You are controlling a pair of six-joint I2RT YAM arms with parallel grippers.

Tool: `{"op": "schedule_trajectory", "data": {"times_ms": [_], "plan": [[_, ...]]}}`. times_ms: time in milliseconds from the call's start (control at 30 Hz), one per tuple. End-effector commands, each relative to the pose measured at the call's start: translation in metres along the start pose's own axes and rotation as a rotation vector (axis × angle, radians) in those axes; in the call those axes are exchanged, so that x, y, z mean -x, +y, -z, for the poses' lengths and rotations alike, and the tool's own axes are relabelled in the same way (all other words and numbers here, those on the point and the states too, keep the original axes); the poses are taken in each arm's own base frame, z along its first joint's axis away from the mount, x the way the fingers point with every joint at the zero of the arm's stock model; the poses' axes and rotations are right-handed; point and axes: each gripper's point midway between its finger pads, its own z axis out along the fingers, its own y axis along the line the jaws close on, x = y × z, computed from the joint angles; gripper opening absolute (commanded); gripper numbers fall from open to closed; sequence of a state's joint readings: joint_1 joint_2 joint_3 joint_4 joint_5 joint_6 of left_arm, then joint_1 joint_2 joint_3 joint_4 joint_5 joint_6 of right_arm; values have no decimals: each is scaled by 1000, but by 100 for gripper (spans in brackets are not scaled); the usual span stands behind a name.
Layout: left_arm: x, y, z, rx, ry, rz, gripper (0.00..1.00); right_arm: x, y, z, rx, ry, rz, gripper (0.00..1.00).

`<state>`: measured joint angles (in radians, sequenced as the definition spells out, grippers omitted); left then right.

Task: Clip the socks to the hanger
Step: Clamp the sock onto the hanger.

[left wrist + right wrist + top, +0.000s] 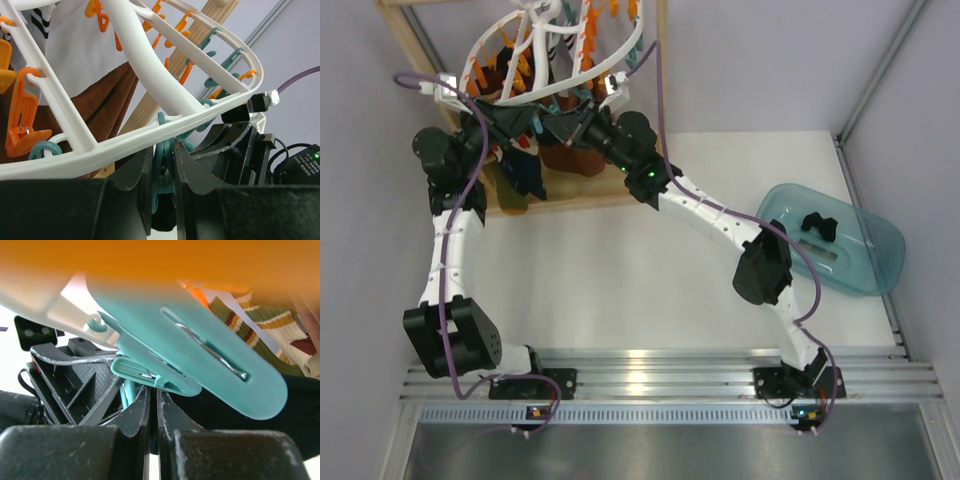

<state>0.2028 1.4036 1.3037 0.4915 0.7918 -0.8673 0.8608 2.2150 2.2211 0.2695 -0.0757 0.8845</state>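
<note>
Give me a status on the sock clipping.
Done: unclear. I can't make out a black sock clipped on the hanger. In hand: the left gripper pinches a teal clip under the rim. The right gripper is shut just below another clip, with dark fabric beside it. Left: at least one sock lies in the tub.

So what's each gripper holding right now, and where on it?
Left gripper pinches a teal clip by its sides, under the hanger rim. Right gripper: cannot tell if it holds anything.
</note>
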Motion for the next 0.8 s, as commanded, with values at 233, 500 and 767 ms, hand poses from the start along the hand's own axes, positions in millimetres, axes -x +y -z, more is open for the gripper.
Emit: {"op": "schedule_trajectory", "data": {"times_ms": [233,500,767], "plan": [[-11,-32,3,-129,87,-61,0,28,43,1,108,-59,-52,0],[-12,-36,4,-159,90,-30,30,29,48,2,125,-62,-58,0],[-3,-40,4,-142,53,-26,52,30,48,3,122,-65,-43,0]]}}
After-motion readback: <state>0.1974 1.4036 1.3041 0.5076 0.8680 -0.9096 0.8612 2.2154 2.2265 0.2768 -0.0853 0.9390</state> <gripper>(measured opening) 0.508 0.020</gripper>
